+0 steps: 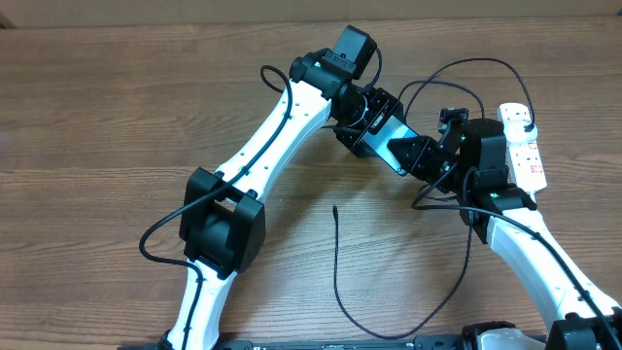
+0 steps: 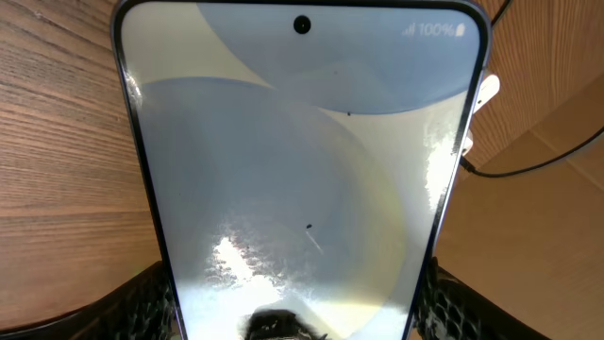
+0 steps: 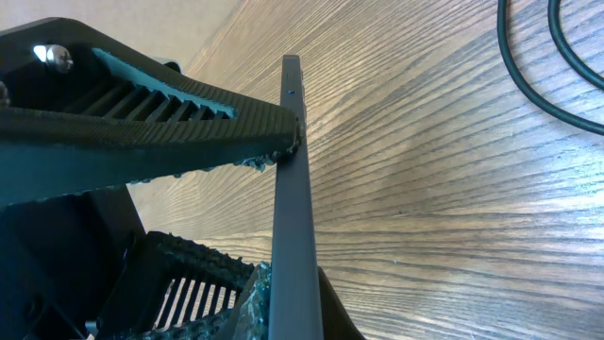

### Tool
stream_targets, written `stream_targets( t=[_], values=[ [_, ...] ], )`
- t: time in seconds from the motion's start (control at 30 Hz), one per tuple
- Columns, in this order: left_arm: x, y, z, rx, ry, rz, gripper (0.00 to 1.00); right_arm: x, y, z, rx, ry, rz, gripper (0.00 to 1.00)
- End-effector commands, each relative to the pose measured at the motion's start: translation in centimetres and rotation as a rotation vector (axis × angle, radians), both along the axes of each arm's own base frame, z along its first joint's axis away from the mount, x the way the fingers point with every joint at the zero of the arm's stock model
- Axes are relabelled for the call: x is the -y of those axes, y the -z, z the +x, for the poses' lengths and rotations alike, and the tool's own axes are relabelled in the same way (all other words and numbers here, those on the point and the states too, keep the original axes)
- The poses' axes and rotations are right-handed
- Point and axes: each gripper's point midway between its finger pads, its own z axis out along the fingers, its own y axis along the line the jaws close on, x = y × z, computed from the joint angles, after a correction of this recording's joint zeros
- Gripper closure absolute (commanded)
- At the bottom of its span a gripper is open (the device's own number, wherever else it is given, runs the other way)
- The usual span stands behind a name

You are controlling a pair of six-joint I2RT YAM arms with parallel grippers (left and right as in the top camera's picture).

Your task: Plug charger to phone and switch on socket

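**A:** Where is the phone?

**B:** The phone [image 2: 302, 170] is held above the table [image 1: 117, 107] between the two claws. It is near the socket [image 1: 530, 151], on the socket's left. Its pale screen faces the left wrist camera, with the small camera hole at the far end.

**A:** What is the left claw doing?

**B:** The left claw [image 2: 297, 307] pinches the phone across its width. One finger sits on each long side at the near end.

**A:** And the right one?

**B:** The right claw [image 3: 274, 212] is closed, with a fingertip at the phone's screen. The two fingers on the phone's long sides are the left claw's.

**A:** Where is the charger?

**B:** The charger [image 1: 336, 253] lies on the table, farther left of the socket than the phone is. Its small tip is free and well apart from the phone. From the tip the cable runs toward the robot's base, curls round and comes back toward the socket under the right arm. I cannot tell whether its plug sits in the socket.

**A:** How does the socket itself look?

**B:** It lies flat just beside the right arm, white with red marks. The switch positions are too small to tell.
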Motion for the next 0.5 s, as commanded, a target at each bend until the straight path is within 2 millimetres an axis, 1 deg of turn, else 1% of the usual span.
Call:
stream_targets(
  t=[0.0, 0.03, 0.07, 0.1, 0.17, 0.2, 0.23, 0.37, 0.47],
  values=[
    [2.3, -2.1, -1.8, -0.023, 0.063, -0.090, 0.93, -0.2, -0.6, 0.3, 0.029, -0.013, -0.016, 0.96],
    [2.3, -2.1, -1.8, -0.021, 0.062, -0.088, 0.84, -0.2, -0.6, 0.3, 0.029, -0.013, -0.016, 0.96],
    [2.3, -2.1, -1.7, -0.018, 0.060, -0.084, 0.72, -0.2, -0.6, 0.3, 0.029, -0.014, -0.015, 0.96],
    [2.2, -2.0, -1.7, -0.012, 0.063, -0.081, 0.57, -0.2, -0.6, 0.3, 0.029, -0.015, -0.014, 0.96],
    [2.2, -2.0, -1.6, -0.005, 0.065, -0.078, 0.19, -0.2, -0.6, 0.3, 0.029, -0.016, -0.014, 0.96],
    [2.2, -2.0, -1.6, -0.003, 0.066, -0.078, 0.05, -0.2, -0.6, 0.3, 0.029, -0.016, -0.014, 0.96],
    [2.1, -2.0, -1.5, -0.001, 0.068, -0.078, 0.00, -0.2, -0.6, 0.3, 0.029, -0.016, -0.014, 0.96],
    [1.8, -2.0, -1.2, 0.035, 0.099, -0.084, 0.00, -0.2, -0.6, 0.3, 0.029, -0.014, -0.015, 0.96],
    [1.1, -2.3, -0.8, 0.069, 0.143, -0.107, 0.00, 0.0, -0.5, 0.4, 0.030, -0.005, -0.021, 0.96]
  ],
)
